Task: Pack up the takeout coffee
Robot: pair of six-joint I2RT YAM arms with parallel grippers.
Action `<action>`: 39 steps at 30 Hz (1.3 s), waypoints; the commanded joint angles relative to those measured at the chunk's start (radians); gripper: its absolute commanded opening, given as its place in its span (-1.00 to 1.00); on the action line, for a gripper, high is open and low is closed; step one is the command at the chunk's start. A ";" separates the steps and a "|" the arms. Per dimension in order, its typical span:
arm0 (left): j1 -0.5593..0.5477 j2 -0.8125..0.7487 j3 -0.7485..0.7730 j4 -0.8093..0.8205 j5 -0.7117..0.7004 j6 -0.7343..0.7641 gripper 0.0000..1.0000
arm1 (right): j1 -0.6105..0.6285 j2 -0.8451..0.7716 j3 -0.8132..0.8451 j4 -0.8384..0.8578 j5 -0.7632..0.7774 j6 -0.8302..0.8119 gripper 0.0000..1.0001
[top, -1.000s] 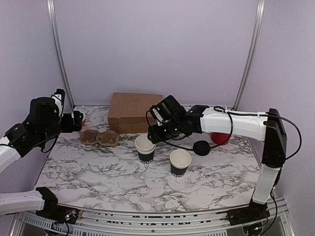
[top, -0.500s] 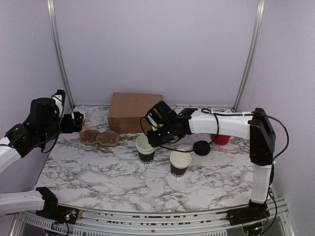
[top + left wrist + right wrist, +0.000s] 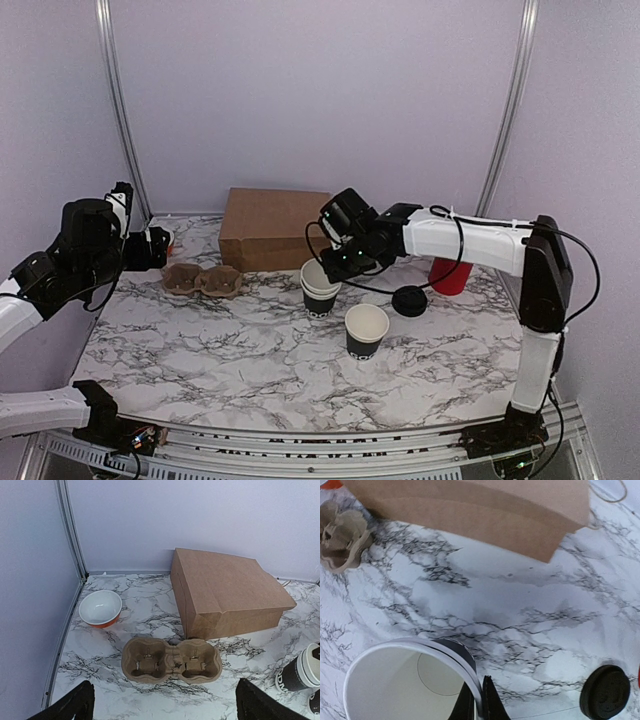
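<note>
The takeout coffee cup (image 3: 366, 330) stands open at the table's middle, black with a white inside. Its round black lid (image 3: 409, 300) lies apart on the table, just behind and to the right, and also shows in the right wrist view, the lid (image 3: 605, 691) at lower right. My right gripper (image 3: 335, 268) is shut on the rim of the stack of white-rimmed black cups (image 3: 320, 290), one finger inside and one outside. From the wrist, the right gripper (image 3: 481, 700) pinches the stack's rim (image 3: 447, 659). My left gripper (image 3: 165, 710) hangs open above the cardboard cup carrier (image 3: 171, 660).
A brown paper bag (image 3: 272, 228) lies flat at the back, behind the cup carrier (image 3: 203, 280). A white-and-orange bowl (image 3: 100, 608) sits near the left wall. A red cylinder (image 3: 447, 275) stands behind the right arm.
My right gripper has shut on the stack's rim and shifted the stack to the right and a little back. The left arm has not moved.
</note>
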 commanded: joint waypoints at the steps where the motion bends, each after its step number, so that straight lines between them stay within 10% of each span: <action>1: 0.005 -0.004 -0.007 0.004 0.004 0.004 0.99 | -0.140 -0.117 0.009 -0.031 0.072 -0.050 -0.99; 12: 0.005 -0.009 -0.007 0.004 0.006 0.004 0.98 | -0.466 0.024 0.220 -0.027 -0.033 -0.117 -0.97; 24: 0.004 -0.012 -0.008 0.004 0.001 0.004 0.98 | -0.540 0.307 0.507 -0.118 -0.159 -0.117 -0.89; 39: 0.004 -0.007 -0.007 0.004 0.007 0.005 0.98 | -0.537 0.187 0.440 -0.117 -0.108 -0.136 -0.10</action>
